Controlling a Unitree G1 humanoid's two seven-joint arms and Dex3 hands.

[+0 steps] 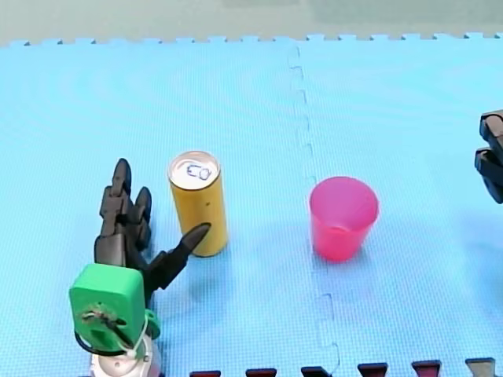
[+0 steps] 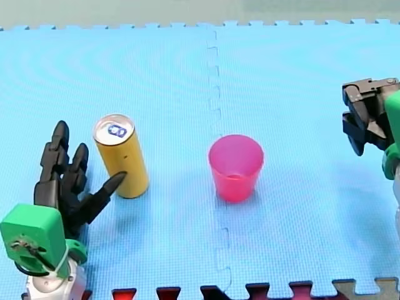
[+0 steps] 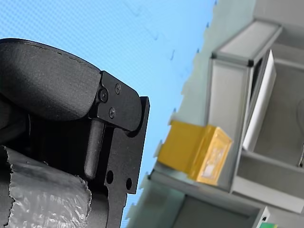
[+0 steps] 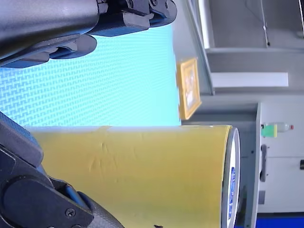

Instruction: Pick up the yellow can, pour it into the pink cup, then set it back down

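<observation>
Flanking the yellow can, left hand; right hand far right.

No legible text, no readable labels

Blue foam puzzle mat: yellow can upright on it, pink cup upright, well apart.

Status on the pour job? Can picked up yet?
Done: nothing yet. The yellow can stands upright on the mat.
In hand: the left hand is open right beside the can, not gripping it.
Left: grasp, lift, pour into the pink cup, which stands upright apart from the can, then set the can down.
The right hand is at the right edge.
</observation>
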